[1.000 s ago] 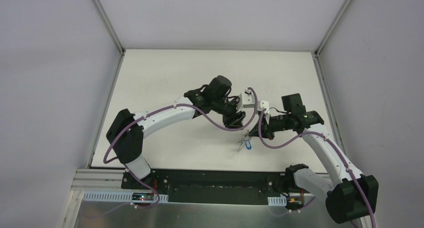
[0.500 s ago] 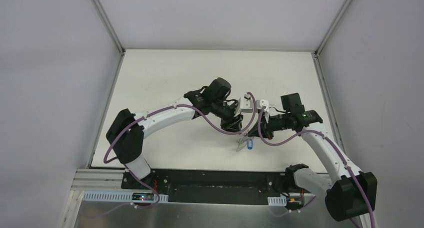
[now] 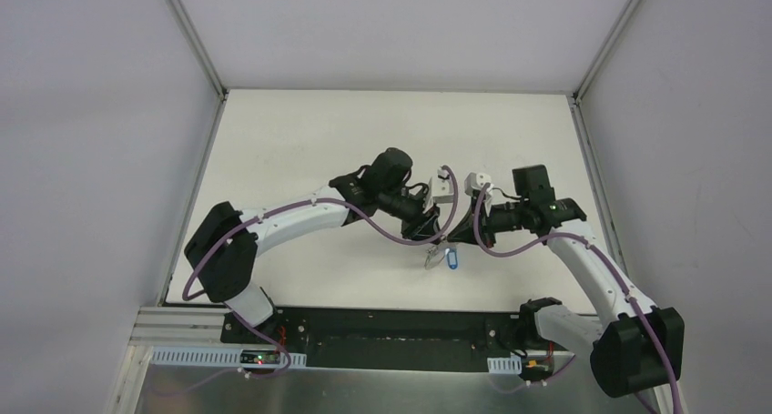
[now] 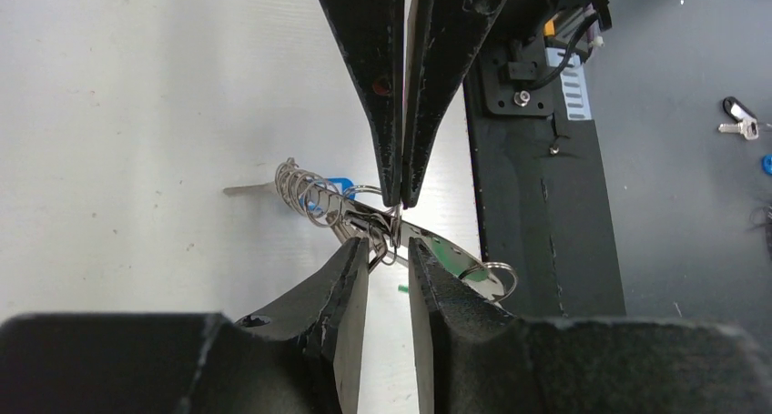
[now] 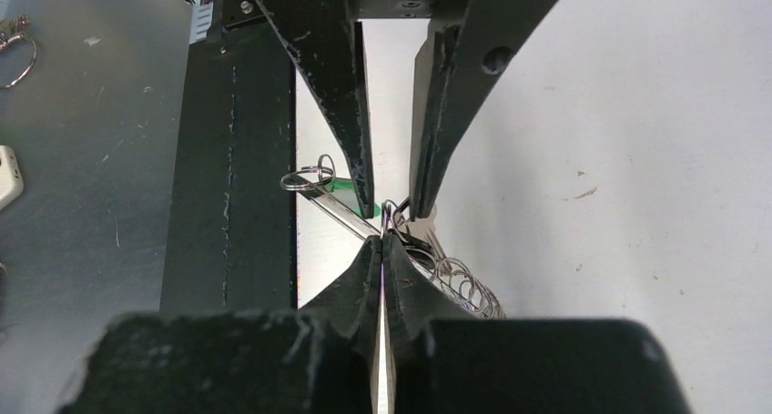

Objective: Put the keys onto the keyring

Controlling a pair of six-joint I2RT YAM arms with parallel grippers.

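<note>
My right hand (image 5: 382, 238) is closed tight, its tips pinching a thin wire ring of the keyring (image 4: 305, 191). My left hand (image 4: 387, 247) meets it tip to tip. Its fingers stand a narrow gap apart and straddle the same knot of rings, just beside the right tips. From my left wrist, the coiled chain trails toward 10 o'clock with the blue key (image 4: 339, 185) behind it. The green key (image 4: 446, 250) and a loose ring lie toward 4 o'clock. I cannot tell whether the bunch rests on the surface (image 3: 300, 141) or hangs from my grip.

From above, my left arm leaves its base at 7 o'clock, elbow swung out, forearm reaching toward 3 o'clock. My right arm climbs from 5 o'clock and bends back, wrist pointing to 9 o'clock. The hands meet at about 5 o'clock from the surface's middle.

The black rail (image 3: 391, 328) and near edge lie close at 6 o'clock. Bare surface runs toward 12 o'clock up to the walls.
</note>
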